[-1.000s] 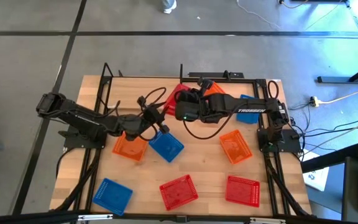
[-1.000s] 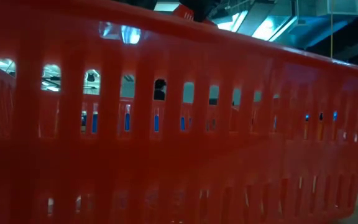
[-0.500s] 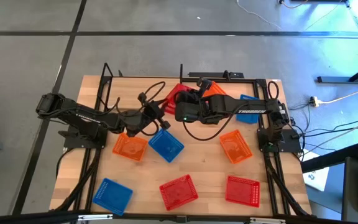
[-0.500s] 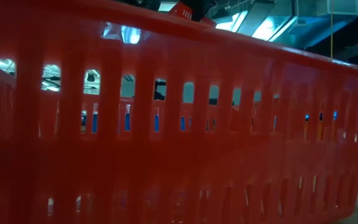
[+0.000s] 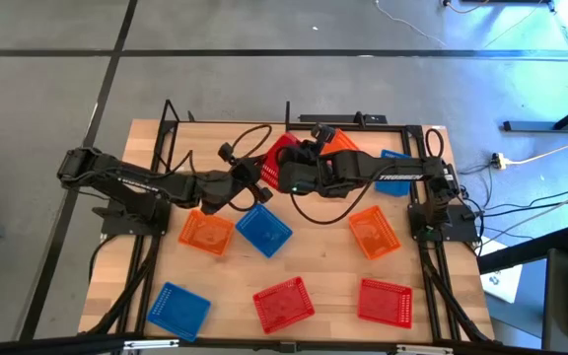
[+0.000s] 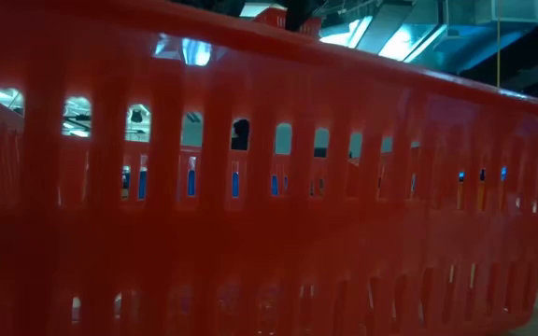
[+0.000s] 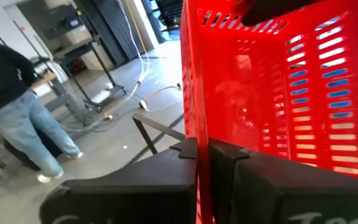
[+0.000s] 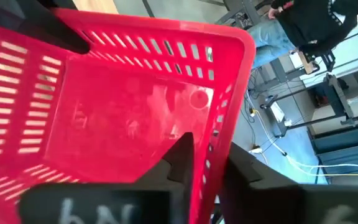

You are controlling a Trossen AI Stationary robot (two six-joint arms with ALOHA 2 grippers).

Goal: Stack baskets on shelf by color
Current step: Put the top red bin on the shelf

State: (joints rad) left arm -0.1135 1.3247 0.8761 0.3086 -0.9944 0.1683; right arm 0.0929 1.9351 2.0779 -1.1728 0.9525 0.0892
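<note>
A red basket [image 5: 280, 150] is between both grippers above the far middle of the table, tilted on edge, in front of the shelf [image 5: 227, 125]. My left gripper [image 5: 259, 183] comes from the left and is shut on it [image 7: 253, 99]. My right gripper [image 5: 286, 166] comes from the right and is opening to let it go [image 8: 117, 118]. An orange basket [image 5: 341, 141] and a blue basket [image 5: 392, 158] lie at the far right by the shelf. Several more baskets lie loose on the table. My left gripper pinches one wall of the red basket at its rim [image 7: 194, 118] between its two fingers, one finger inside and one outside. The basket stands up from the fingers, its open side toward the wrist camera, clear of the table. My right gripper is letting go of another wall of the red basket near a corner [image 8: 219, 124], one finger inside and one outside. It comes from the table's right side. The basket is lifted clear and tilted.
On the table lie an orange basket [image 5: 205, 233], a blue basket [image 5: 263, 231], an orange basket [image 5: 374, 233], a blue basket [image 5: 177, 307] and two red baskets [image 5: 283, 304] [image 5: 384, 301]. One red basket [image 6: 269, 187] fills the low view. A person [image 7: 11, 106] stands beyond the table.
My left gripper has closed on the red basket that my right gripper is letting go of.
</note>
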